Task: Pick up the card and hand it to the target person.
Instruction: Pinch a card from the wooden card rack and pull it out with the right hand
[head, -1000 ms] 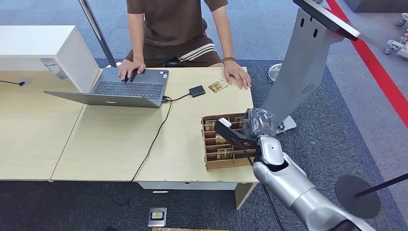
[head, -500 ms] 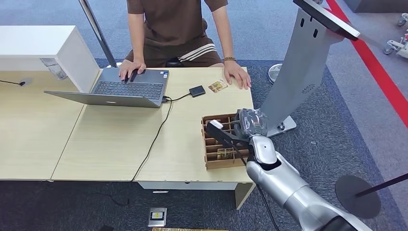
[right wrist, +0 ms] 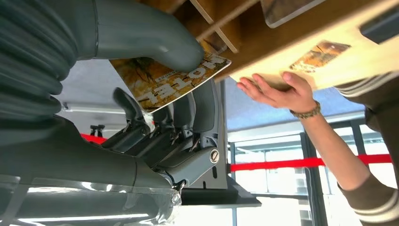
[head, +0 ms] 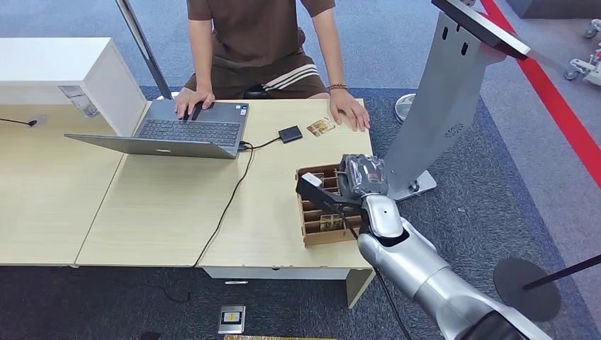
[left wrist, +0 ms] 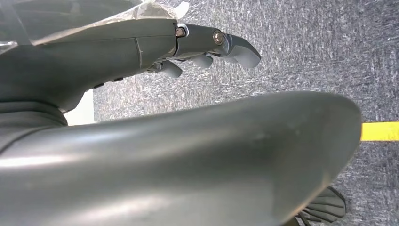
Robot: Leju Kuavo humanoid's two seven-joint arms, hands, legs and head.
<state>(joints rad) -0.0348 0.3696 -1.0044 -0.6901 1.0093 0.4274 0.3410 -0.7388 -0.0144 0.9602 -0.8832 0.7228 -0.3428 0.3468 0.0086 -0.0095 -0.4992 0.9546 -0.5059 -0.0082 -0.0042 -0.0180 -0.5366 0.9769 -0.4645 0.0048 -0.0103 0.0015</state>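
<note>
In the head view the right hand (head: 358, 178) is covering the right-hand slots of the wooden card box (head: 312, 221), hiding the card (right wrist: 169, 80) it is pinching. The picture's top edge is cutting off the person (head: 259, 42) behind the box.

Head view high, looking down on table (head: 177, 205) — right wrist view close under right hand (right wrist: 155, 117), sharing the person's hand (right wrist: 275, 89); left wrist view faces carpet (left wrist: 306, 52).
</note>
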